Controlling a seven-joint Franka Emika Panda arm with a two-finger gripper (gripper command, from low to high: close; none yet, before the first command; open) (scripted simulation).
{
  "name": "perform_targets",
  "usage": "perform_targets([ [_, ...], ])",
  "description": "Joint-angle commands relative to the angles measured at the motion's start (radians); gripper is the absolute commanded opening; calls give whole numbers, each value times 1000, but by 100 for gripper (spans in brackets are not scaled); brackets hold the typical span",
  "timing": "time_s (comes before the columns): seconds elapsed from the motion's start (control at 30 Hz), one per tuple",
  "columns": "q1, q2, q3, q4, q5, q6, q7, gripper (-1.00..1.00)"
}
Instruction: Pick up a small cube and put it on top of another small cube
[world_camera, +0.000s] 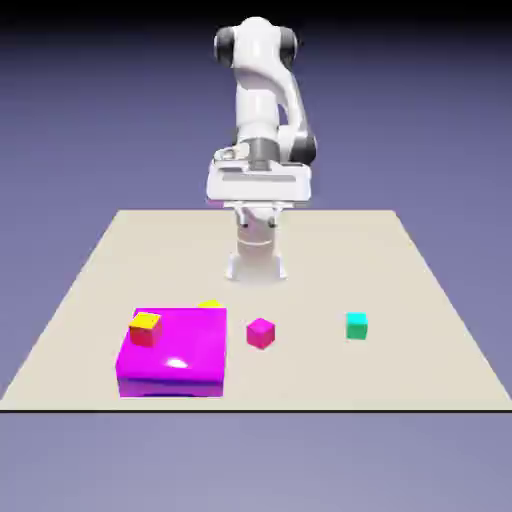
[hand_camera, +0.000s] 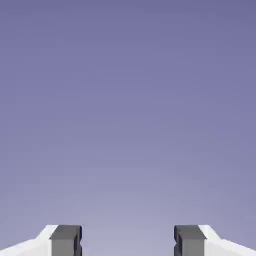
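Well, the hand gapes empty; red cube atop magenta block.

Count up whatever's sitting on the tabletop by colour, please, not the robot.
Teal cube: 1
Magenta cube: 1
Red cube with yellow top: 1
Glossy magenta block: 1
Yellow thing, mostly hidden behind the block: 1
Total: 5

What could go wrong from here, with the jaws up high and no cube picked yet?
The yellow piece sits mostly hidden behind the magenta block, so a low pass there might clip it. The red cube with the yellow top seems perched on that block and could be knocked off. The small magenta cube sits turned askew, so a square-on grip may catch its corners.
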Motion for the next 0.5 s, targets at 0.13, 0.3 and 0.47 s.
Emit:
perform_targets([
  [0.13, 14, 181, 170, 47, -114, -129, -70, 0],
  [0.3, 28, 362, 340, 94, -227, -259, -140, 0],
  [0.47, 41, 544, 510, 142, -341, -388, -210, 0],
])
